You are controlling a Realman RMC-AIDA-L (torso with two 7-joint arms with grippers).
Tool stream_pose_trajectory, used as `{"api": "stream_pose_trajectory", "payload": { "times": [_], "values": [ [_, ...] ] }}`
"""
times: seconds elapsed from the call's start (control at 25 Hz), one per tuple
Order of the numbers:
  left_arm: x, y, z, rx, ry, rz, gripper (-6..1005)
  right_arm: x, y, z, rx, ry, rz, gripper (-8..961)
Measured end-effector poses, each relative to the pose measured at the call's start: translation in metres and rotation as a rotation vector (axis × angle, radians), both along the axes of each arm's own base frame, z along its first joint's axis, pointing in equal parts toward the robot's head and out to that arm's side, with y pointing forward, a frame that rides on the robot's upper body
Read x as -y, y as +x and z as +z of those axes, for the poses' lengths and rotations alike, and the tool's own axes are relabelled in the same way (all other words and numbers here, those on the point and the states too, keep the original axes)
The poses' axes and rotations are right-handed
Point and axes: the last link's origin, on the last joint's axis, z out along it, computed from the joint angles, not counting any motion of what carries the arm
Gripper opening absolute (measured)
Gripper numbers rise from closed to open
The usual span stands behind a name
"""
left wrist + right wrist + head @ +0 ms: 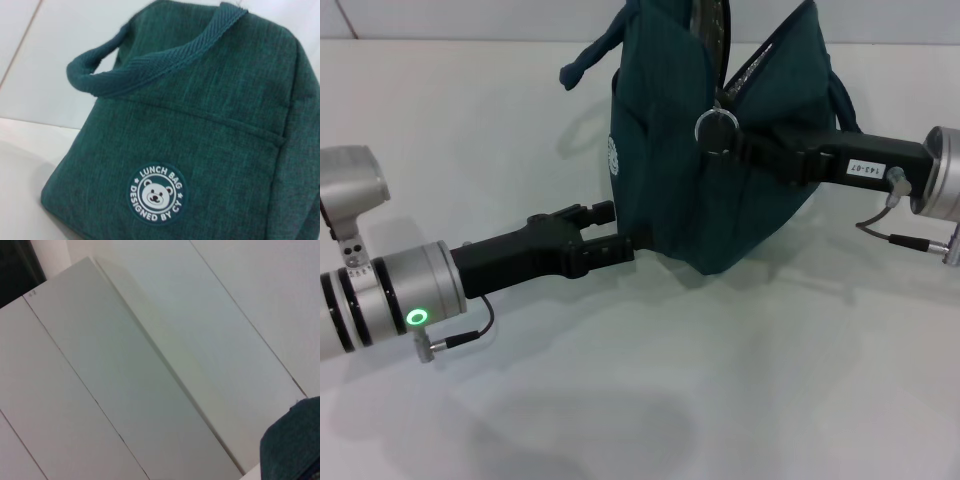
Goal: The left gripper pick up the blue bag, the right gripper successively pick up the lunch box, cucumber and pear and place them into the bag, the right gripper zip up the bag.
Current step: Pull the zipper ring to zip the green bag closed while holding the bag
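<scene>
Head view: the blue bag [720, 180] stands at the far middle of the desk [650, 400], its mouth partly unzipped. The left gripper [610, 232] reaches in from the near left, jaws wide open at the bag's lower corner, probably steadying it. The right gripper [730, 135] comes from the right to the ring zip pull [716, 126], apparently closed on it to zip the bag.

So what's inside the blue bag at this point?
Only a strip of silver lining shows through the part-open top of the blue bag. The fabric walls hide the contents; no lunch box, cucumber or pear is visible.
</scene>
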Motion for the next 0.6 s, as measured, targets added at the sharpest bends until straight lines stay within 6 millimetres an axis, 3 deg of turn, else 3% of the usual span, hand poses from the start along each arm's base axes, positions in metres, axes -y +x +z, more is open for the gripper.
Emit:
{"api": "stream_pose_trajectory", "payload": {
  "times": [0.6],
  "values": [
    [-0.006, 0.005, -0.016, -0.030, 0.017, -0.008, 860, -0.001, -0.002, -0.001, -0.015, -0.002, -0.013, 5]
  ]
}}
